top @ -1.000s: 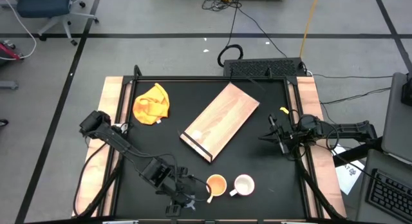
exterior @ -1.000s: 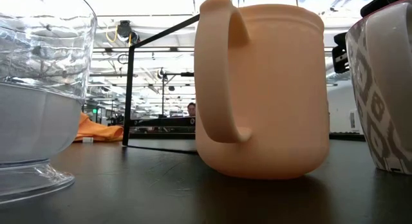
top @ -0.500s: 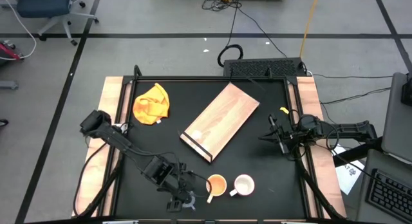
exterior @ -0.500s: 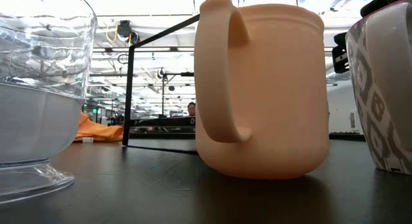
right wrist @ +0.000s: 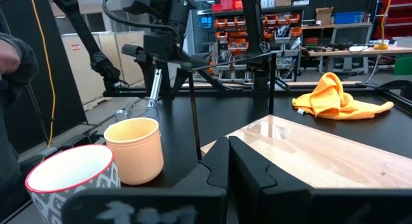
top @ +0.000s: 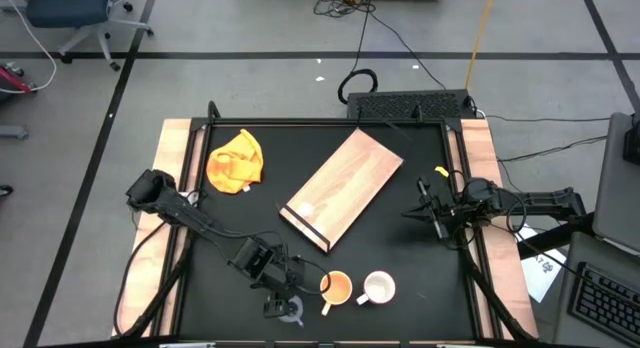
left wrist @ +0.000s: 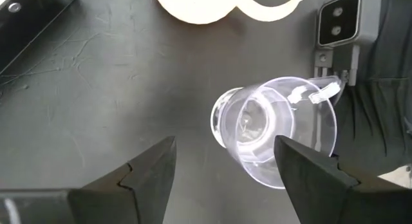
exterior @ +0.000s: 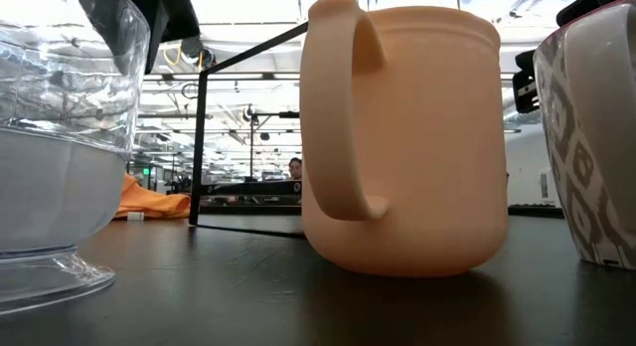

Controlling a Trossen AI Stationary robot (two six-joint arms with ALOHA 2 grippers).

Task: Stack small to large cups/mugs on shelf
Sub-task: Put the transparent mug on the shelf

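The clear glass cup (left wrist: 270, 130) stands on its foot on the black tabletop near the front edge, left of the yellow-orange mug (top: 336, 287) and the white mug (top: 379, 287). My left gripper (left wrist: 225, 163) hangs open just above the glass cup (top: 291, 310), slanting down, and touches nothing. One finger (left wrist: 309, 176) is over the cup's rim and the other (left wrist: 148, 176) stands off to its side. The shelf (top: 342, 188), a light wooden board, lies slantwise mid-table. My right gripper (right wrist: 228, 166) waits shut and level at the table's right edge (top: 437, 213).
A crumpled yellow cloth (top: 236, 160) lies at the far left of the table. A black frame post (exterior: 197, 147) stands at the far side. The low camera's housing (left wrist: 341, 24) sits at the front edge right beside the glass cup. A person (exterior: 295, 169) shows far behind the table.
My left gripper has come down toward the glass cup and a little toward the table's right edge. Its dark body now shows above the cup in the low view. The cups have not moved.
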